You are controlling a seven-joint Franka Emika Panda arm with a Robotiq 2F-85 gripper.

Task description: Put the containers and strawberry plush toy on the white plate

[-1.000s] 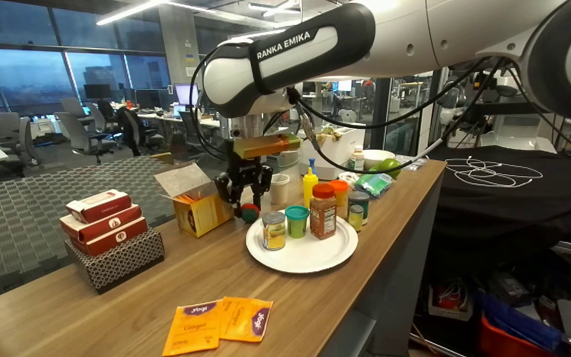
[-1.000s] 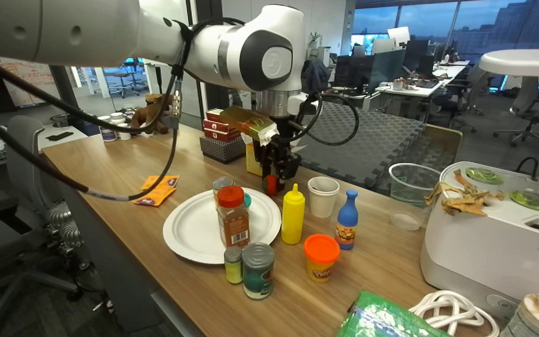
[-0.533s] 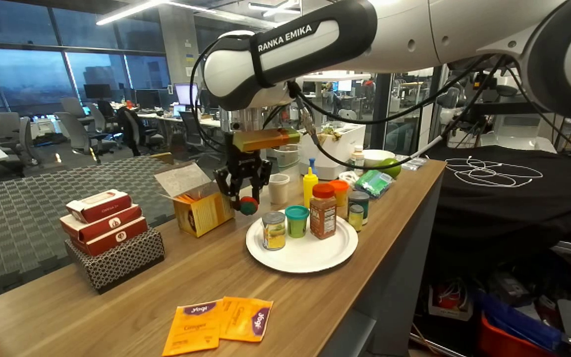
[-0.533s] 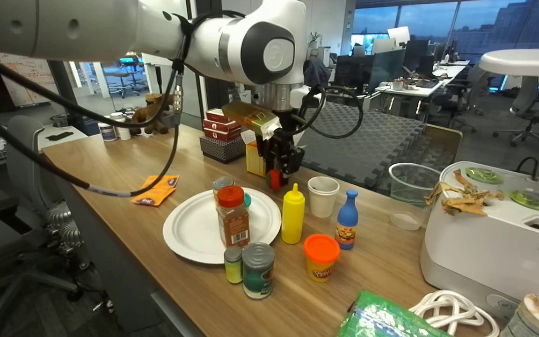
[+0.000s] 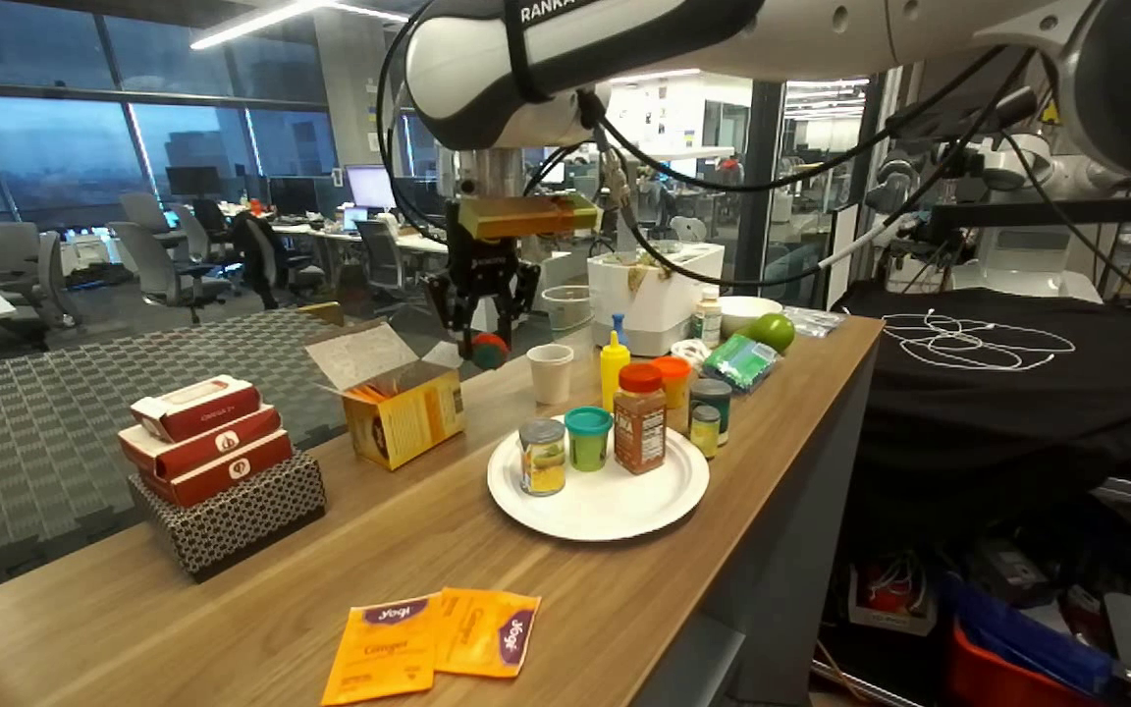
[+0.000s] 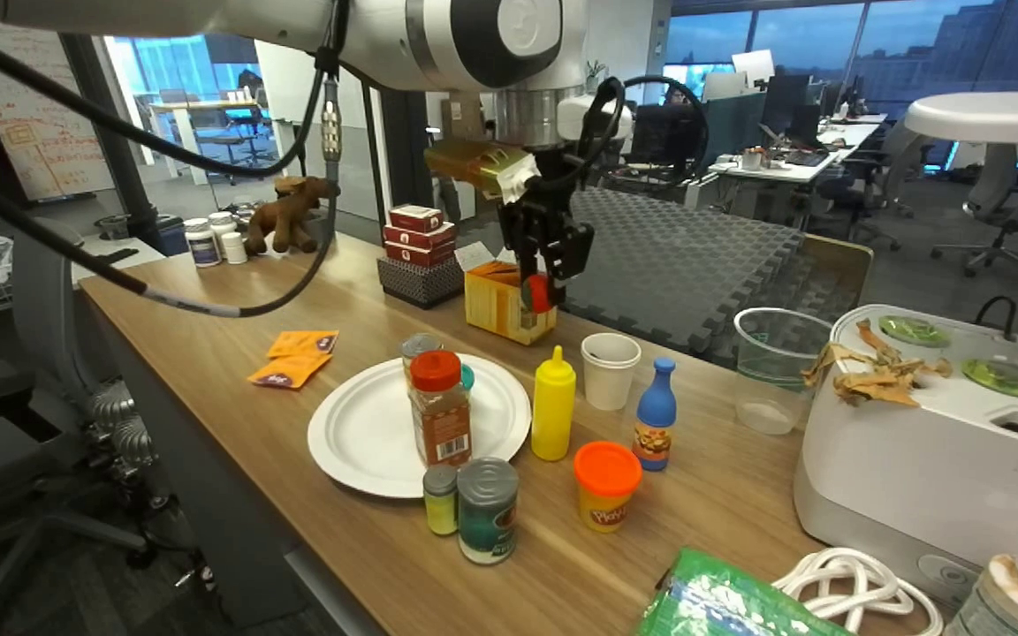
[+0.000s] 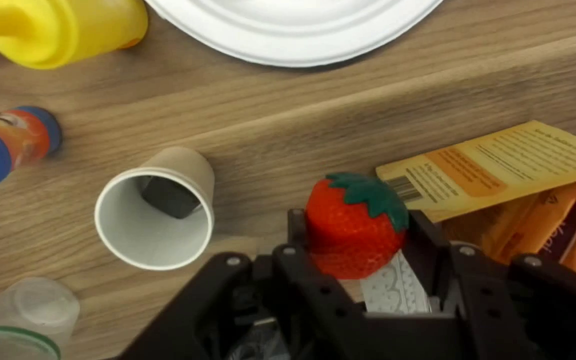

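Note:
My gripper (image 7: 358, 225) is shut on the red strawberry toy (image 7: 353, 235) with green leaves. In both exterior views the strawberry (image 5: 490, 351) hangs above the table, near the open tea box and beyond the plate's far edge. The white plate (image 5: 605, 528) carries a silver-lidded can (image 5: 542, 460), a teal-lidded green tub (image 5: 588, 444) and a red-lidded spice jar (image 5: 640, 427). Beside the plate stand a green can (image 6: 487, 517), a small grey-lidded jar (image 6: 441, 508), an orange-lidded tub (image 6: 606, 490) and a yellow squeeze bottle (image 6: 553, 408). The wrist view shows only the plate's rim (image 7: 293, 55).
A paper cup (image 6: 611, 375) and a blue bottle (image 6: 655, 420) stand near the yellow bottle. The open yellow tea box (image 5: 406, 422) is close beside the gripper. Orange sachets (image 5: 433, 638), stacked red boxes (image 5: 207, 442) and a white appliance (image 6: 933, 442) are also there.
My gripper has risen with the strawberry, lifting it from the table to hang beside the tea box. The things on and around the plate have not moved.

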